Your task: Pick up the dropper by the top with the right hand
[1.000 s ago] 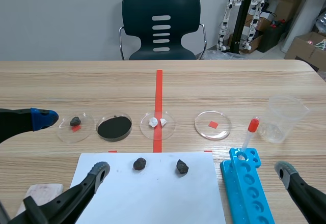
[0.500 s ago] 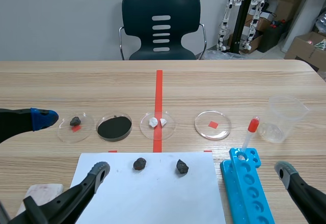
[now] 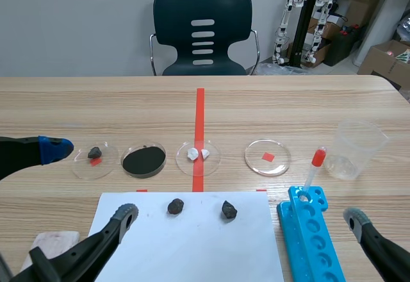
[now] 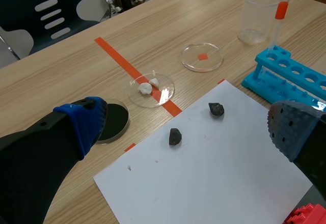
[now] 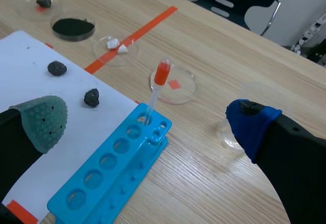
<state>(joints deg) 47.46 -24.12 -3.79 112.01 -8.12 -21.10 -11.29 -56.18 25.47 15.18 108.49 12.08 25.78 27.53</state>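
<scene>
Right tool point(image 5: 146, 119), fingers apart, has barely edged toward the dropper point(image 5: 155, 94) standing in the rack point(image 5: 114, 168): approach step, next it must straddle the red bulb and close.

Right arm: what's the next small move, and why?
Probably advance and lower the right pincer, fingers open, toward the red bulb of the dropper. The dropper stands upright in the end hole of the blue rack, untouched, and the pincer sits open, high above the table, short of the bulb.
</scene>
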